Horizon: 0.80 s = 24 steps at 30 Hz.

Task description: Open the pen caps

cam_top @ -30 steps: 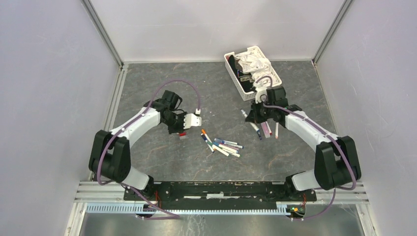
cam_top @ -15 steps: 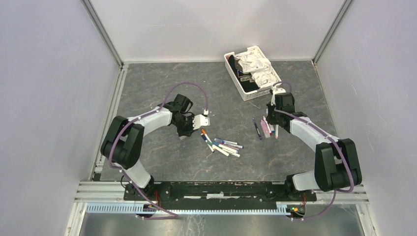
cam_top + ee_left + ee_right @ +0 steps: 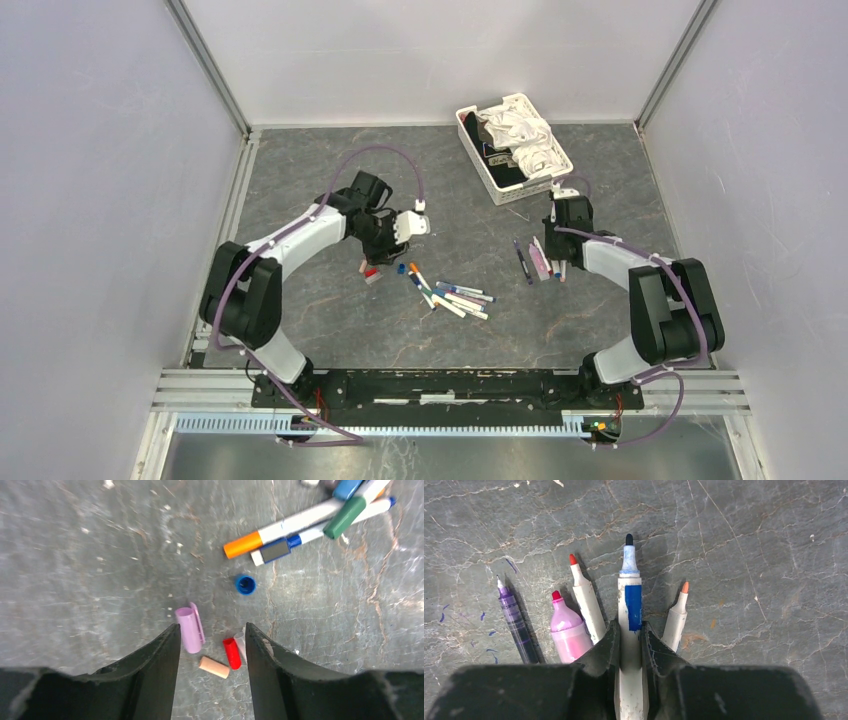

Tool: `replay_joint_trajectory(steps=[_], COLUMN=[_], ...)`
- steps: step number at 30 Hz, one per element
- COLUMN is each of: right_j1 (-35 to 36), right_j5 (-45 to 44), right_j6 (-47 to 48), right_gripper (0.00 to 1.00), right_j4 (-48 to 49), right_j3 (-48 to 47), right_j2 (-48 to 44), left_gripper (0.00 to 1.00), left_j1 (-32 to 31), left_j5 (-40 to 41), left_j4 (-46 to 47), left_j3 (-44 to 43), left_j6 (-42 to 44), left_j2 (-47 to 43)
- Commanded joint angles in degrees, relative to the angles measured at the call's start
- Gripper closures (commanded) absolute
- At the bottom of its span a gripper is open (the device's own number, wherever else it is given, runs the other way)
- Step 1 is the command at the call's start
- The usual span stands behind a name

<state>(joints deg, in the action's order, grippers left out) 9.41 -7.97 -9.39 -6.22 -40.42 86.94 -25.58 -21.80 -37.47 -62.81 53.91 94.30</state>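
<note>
left gripper: mine, released, holding nothing, hovering above the loose caps.
caps: purple, red, tan and blue, off and lying on the surface.
pile: pens in the middle with caps on, orange and green among them; left to do.
right gripper: clenched on the blue pen, tip bare.
row: four more uncapped pens lying beside it.
progress: roughly half done, I judge.

Bright even light, soft short shadows, sharp overhead view
</note>
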Motion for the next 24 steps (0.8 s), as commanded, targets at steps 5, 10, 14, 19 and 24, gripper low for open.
replay_joint_trajectory(steps=[5,10,14,19,24], right_j1=[-0.2,-0.2,0.6,8.9,20.2], right_j5=[-0.2,0.8,5.1,11.6,17.9], right_j6=[-0.5,-0.6,-0.8,3.5,8.9], right_gripper=[0.70,0.58,0.58,0.56,0.56], right_j4=[1.7,0.0,0.3,0.0,-1.5], right_j3=[0.1,-1.1,-1.4,-2.1,-3.2], right_j2=[-0.7,-4.1,-8.8,-11.6,-8.9], left_gripper=[0.40,0.13,0.02,0.00,0.00], left_j1=[0.1,0.2,0.8,2.0,2.3], left_j5=[-4.0,-1.2,2.3,4.1,4.6], left_j4=[-8.3,-12.9,-13.8,-12.0,-12.8], left_j3=[-11.8,-18.4,-22.0,-22.5,-22.3], left_j6=[-7.3,-10.7,-13.1,-15.7,-15.8], left_j2=[-5.9,-6.8,-8.2,-11.0,-12.5])
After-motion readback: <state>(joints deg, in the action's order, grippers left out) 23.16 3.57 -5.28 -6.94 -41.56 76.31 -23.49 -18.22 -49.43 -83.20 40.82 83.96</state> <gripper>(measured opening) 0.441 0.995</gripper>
